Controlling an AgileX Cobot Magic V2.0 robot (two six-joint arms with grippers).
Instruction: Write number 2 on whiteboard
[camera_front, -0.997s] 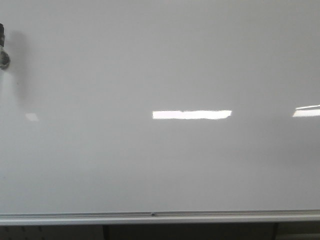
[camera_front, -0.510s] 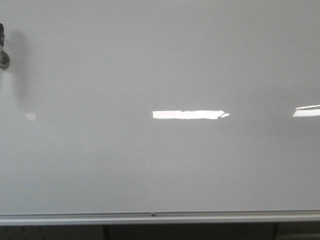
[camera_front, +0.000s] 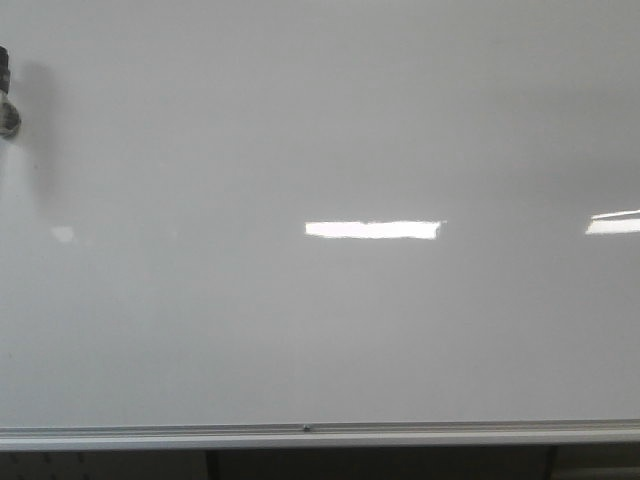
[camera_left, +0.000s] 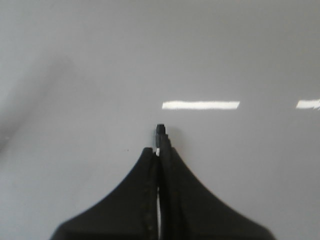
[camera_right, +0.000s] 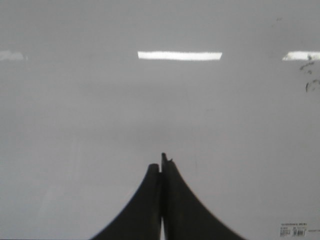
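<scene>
Board (camera_front: 330, 120): glossy white-grey, fills the front view, silver rail (camera_front: 320, 435) along its lower edge. We find no number 2 on it in any view; the digit is not yet written.

Marker (camera_left: 160, 131): we see a small black tip standing out past the left end effector (camera_left: 159, 150), whose jaws are pressed together on a thin pale shaft. We judge this to be the pen, tip facing the board; whether it touches we cannot tell.

Right end effector (camera_right: 161, 167): jaws together, nothing visibly gripped beyond a slight dark nub at the tip; it faces bare board.

Reflections: a bright strip (camera_front: 372, 229) at mid-board, another (camera_front: 612, 222) at the right edge, a faint patch (camera_front: 63, 234) at left. The change we record: the mid strip's right end has shortened over the last second, from a full bar, to a notched end, to a clipped one. We take this to mean something outside the front view, probably an arm, is moving across the light, so the approach is under way though no stroke exists.

Other items: a dark fitting (camera_front: 6, 100) with its shadow at the left edge of the front view; faint dark smudges (camera_right: 307, 75) and a small label (camera_right: 292, 231) in the right wrist view.

Status: start of task; next comes bringing the tip to the board.
</scene>
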